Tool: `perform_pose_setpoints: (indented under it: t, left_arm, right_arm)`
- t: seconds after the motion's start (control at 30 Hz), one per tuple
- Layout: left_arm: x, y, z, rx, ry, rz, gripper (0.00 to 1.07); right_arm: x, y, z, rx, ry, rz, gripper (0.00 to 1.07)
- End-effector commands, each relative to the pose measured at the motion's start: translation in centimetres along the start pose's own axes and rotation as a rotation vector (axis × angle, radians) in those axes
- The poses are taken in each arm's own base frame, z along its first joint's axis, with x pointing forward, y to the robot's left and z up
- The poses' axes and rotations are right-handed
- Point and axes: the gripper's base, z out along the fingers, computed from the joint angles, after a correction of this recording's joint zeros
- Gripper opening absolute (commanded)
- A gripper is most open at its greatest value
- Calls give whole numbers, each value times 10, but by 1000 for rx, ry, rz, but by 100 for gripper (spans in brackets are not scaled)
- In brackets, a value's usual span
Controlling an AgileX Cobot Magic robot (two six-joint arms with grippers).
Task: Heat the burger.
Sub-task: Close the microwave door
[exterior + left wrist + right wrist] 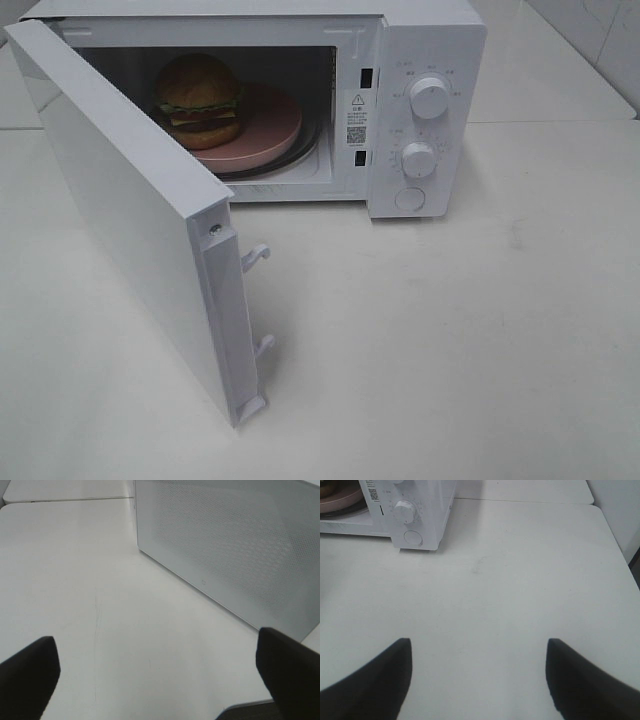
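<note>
The burger [199, 98] sits on a reddish-pink round plate [262, 125] inside the white microwave [425, 60], toward the left of the cavity. The microwave door [120, 200] stands wide open, swung out to the left; its perforated outer face shows in the upper right of the left wrist view [235, 545]. My left gripper [157, 672] is open and empty over the table, beside the door's outer face. My right gripper [479, 672] is open and empty over the table, to the right of the microwave [415, 510]. Neither gripper shows in the exterior high view.
The microwave has two white knobs [429, 98] and a round button [409, 199] on its right panel. The white table [450, 340] stretches in front. A tiled wall [600, 40] rises at the back right. A table edge [632, 555] shows in the right wrist view.
</note>
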Motion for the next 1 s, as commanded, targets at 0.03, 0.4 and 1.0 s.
perform_pose_setpoints:
  t: [0.03, 0.4, 1.0]
  left_arm:
    - [0, -1, -1, 6, -22, 1, 100]
    - [-18, 3, 6, -10, -9, 0, 98]
    - [-46, 15, 61, -43, -2, -37, 27]
  right_arm:
    - [2, 0, -3, 3, -33, 11, 73]
    - [2, 0, -3, 3, -33, 11, 73]
    - [2, 0, -3, 3, -33, 11, 73]
